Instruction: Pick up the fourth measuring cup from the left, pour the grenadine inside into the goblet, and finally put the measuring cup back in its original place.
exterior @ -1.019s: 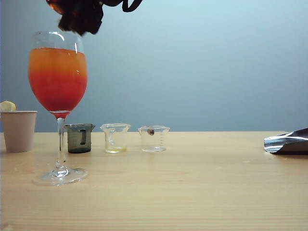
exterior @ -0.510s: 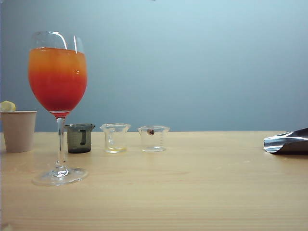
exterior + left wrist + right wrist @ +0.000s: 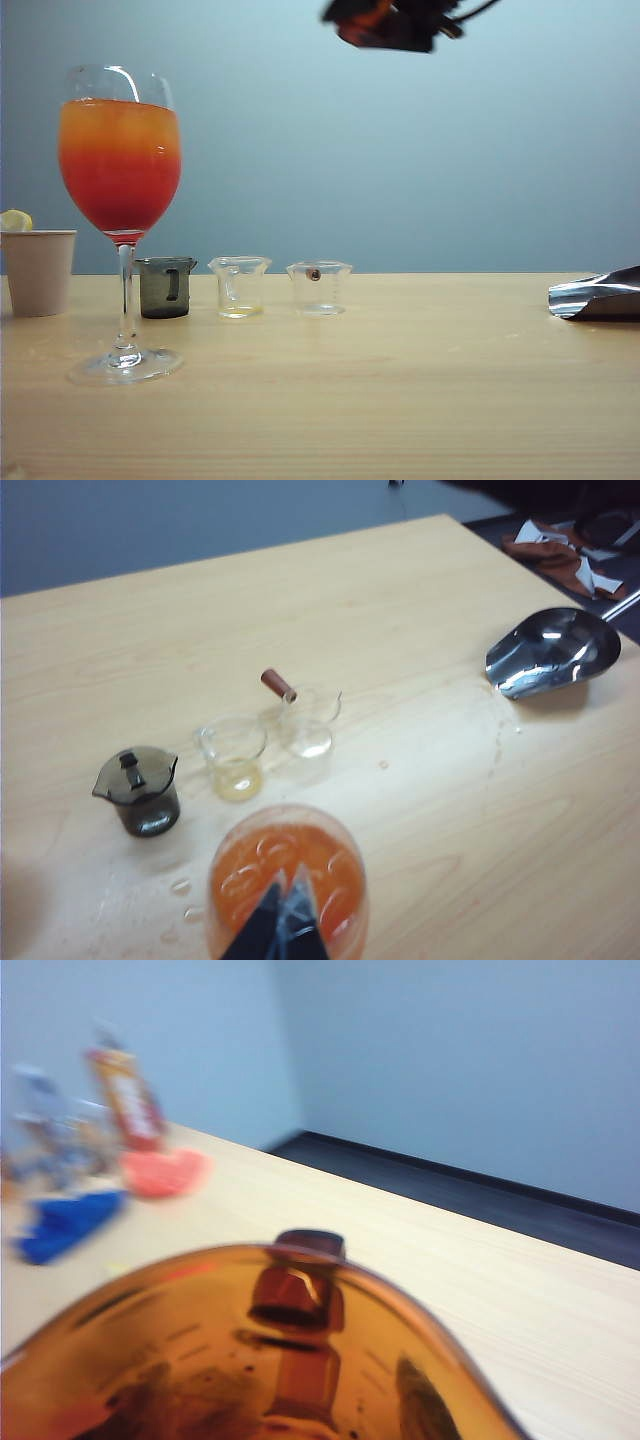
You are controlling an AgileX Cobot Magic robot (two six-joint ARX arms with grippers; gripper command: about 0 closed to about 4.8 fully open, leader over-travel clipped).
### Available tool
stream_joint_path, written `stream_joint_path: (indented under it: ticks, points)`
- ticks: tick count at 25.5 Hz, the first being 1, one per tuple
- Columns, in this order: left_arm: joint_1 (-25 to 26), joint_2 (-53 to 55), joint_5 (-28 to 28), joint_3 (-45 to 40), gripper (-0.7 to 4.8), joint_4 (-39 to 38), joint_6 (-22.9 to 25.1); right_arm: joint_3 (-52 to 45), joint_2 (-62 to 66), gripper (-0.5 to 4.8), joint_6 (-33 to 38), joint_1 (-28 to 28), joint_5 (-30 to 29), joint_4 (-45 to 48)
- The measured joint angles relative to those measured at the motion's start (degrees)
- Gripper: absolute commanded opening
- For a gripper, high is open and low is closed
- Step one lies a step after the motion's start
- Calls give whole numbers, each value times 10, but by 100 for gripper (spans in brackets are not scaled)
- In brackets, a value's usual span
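High above the table (image 3: 400, 400), up near the top edge of the exterior view, the right gripper (image 3: 392, 22) hangs as a dark, blurred shape with a flash of orange in it. Seen from its own wrist, the fourth measuring cup (image 3: 250, 1360) fills the space between its fingers: amber plastic, rim towards the camera, only dark smears on its inner wall. The fingers themselves are hidden behind the cup, but the cup is clearly carried aloft in their grip.

Far below and well off to the side of those fingers stands the goblet (image 3: 121, 160), upright, its drink orange at the top and sinking into the deep red of the grenadine (image 3: 120, 205) at the bottom of the bowl.

Directly beneath the left gripper (image 3: 283, 930) sits the goblet's open mouth (image 3: 288, 880); its two dark fingertips (image 3: 258, 935) meet in a narrow point with nothing between them. Beyond them on the table stand a smoky grey cup (image 3: 140, 795) and two clear cups (image 3: 235, 760), close together. A shiny metal scoop (image 3: 550, 655) lies well apart from everything. A beige paper cup (image 3: 38, 270) stands beside the goblet.
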Motion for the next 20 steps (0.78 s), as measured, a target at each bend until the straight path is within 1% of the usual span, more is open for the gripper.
stream_joint_path:
  ticks: [4,6,8,11,14,16,18,20]
  points:
    - [-1,18,27,0,-6,24,0,-28,0,187,-24,-36,37,0]
    - [-11,26,33,0,-5,31,-1,-46,3,188,-29,-49,55,10]
    - [-30,54,36,0,-6,43,-2,-97,11,188,-38,-65,104,63]
    - [-42,79,36,0,-6,68,-9,-139,26,187,-39,-68,133,115]
    - [-64,96,26,7,-6,83,-14,-172,51,187,-39,-68,159,173]
    - [-73,100,13,9,-6,90,-15,-188,92,187,-39,-68,176,229]
    - [-75,99,12,9,-6,91,-17,-189,139,187,-39,-68,179,276]
    - [-75,100,12,9,-6,87,-34,-189,178,187,-39,-66,182,298]
